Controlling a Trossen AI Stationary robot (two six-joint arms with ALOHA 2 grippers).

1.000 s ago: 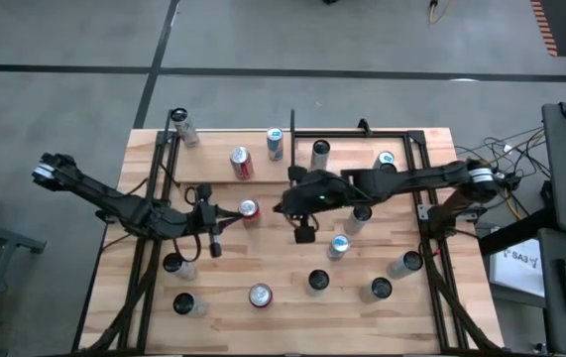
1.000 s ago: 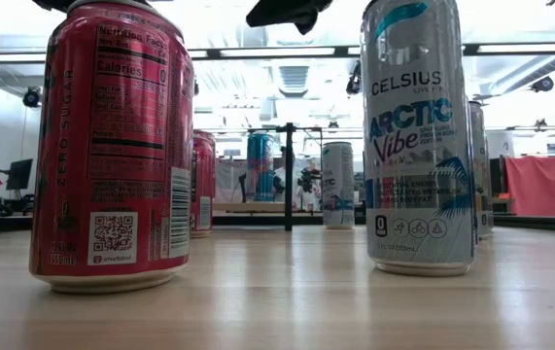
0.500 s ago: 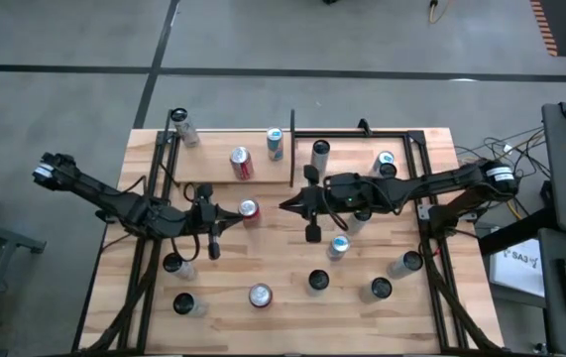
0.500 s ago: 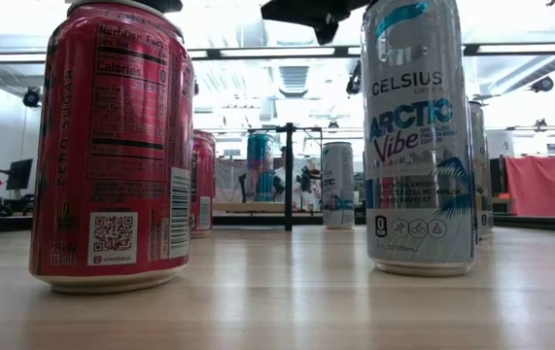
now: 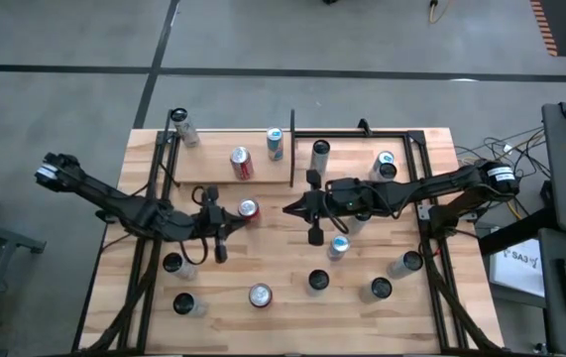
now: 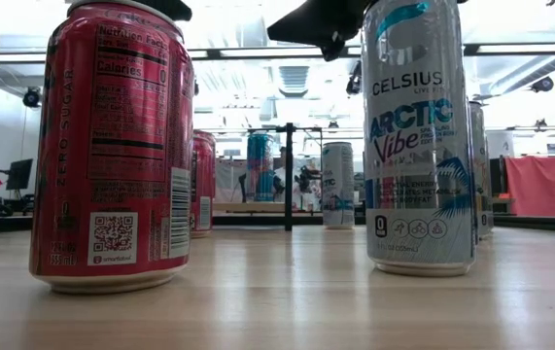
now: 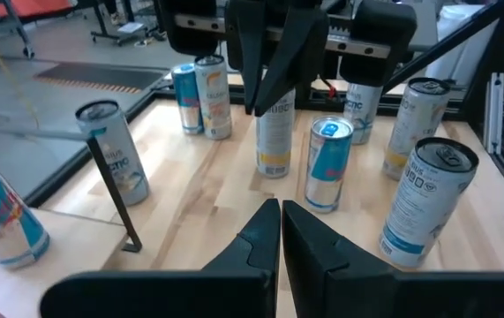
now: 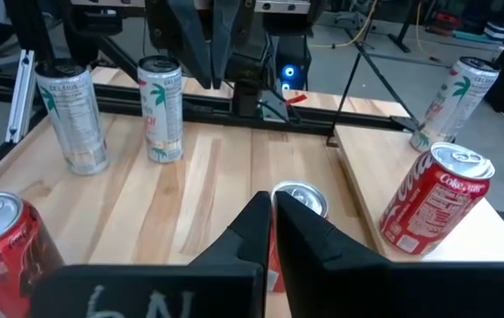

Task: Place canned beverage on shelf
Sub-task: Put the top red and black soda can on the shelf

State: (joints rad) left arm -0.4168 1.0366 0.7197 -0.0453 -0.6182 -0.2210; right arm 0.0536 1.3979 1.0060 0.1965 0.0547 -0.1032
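Observation:
The shelf (image 5: pixel 213 167) is a pale plywood panel at the table's far left. On it stand a red can (image 5: pixel 240 162) and a blue-topped can (image 5: pixel 275 142). Another red can (image 5: pixel 249 209) stands on the table just in front of the shelf, between my two grippers. My left gripper (image 5: pixel 234 219) is shut and empty just left of that can. My right gripper (image 5: pixel 284 207) is shut and empty a little to its right. It is above can height in the low view (image 6: pixel 321 21). In the right wrist view the can's top (image 8: pixel 302 199) shows just past the shut fingers (image 8: pixel 272 208).
Several loose cans stand over the table's near and right parts, among them a blue-topped one (image 5: pixel 339 245) under my right arm and a red one (image 5: pixel 260 295) near the front. A bare black frame (image 5: pixel 362 134) edges the far right. Black upright rods (image 5: pixel 292 129) border the shelf.
My right gripper has come down and levelled out over the table's middle, staying shut. It shows lower and larger at the top of the low view. No can has moved.

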